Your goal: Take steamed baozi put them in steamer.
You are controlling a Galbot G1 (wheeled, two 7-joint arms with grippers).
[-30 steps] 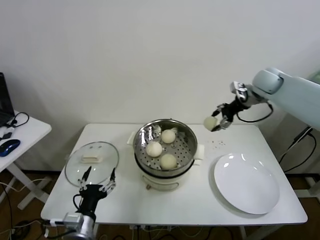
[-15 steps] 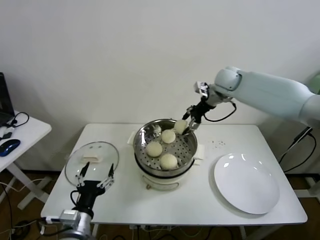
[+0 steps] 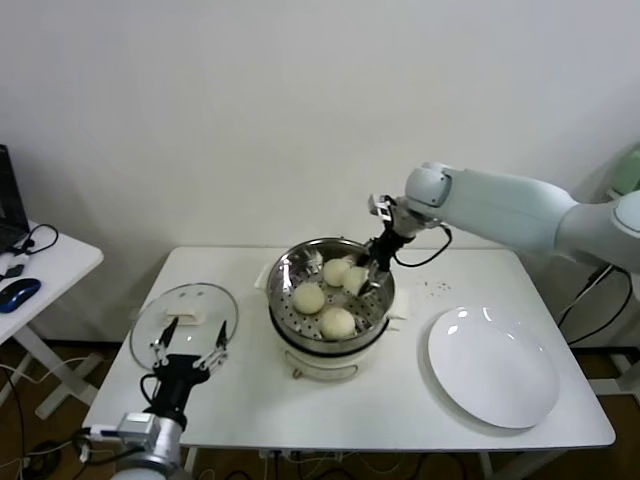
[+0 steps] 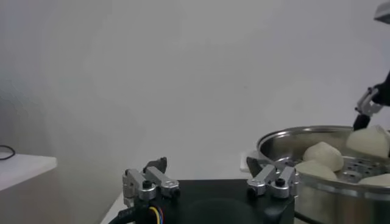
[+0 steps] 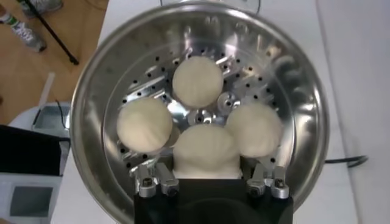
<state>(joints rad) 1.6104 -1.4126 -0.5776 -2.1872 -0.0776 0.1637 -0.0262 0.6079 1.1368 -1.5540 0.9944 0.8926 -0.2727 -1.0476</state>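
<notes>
My right gripper [image 3: 362,277] reaches down into the steamer [image 3: 290,262], a shiny perforated steel basket on a cream-white cooker base. It is shut on one cream-white baozi [image 3: 353,282], held low at the basket's far right side. In the right wrist view the held baozi [image 5: 206,146] sits between the fingers [image 5: 265,181]. Three other baozi [image 3: 308,297] lie on the perforated bottom around it. My left gripper [image 3: 190,352] is open and empty, held well above the table's front left. The left wrist view shows the steamer [image 4: 317,185] to one side.
A round glass lid [image 3: 185,318] with a white handle lies on the table left of the steamer. A flat white plate [image 3: 493,367] lies at the right. A side table [image 3: 60,262] with a mouse stands far left.
My right arm has swung left from above the table's back right and lowered the baozi into the steamer. The left gripper has shifted only slightly.
</notes>
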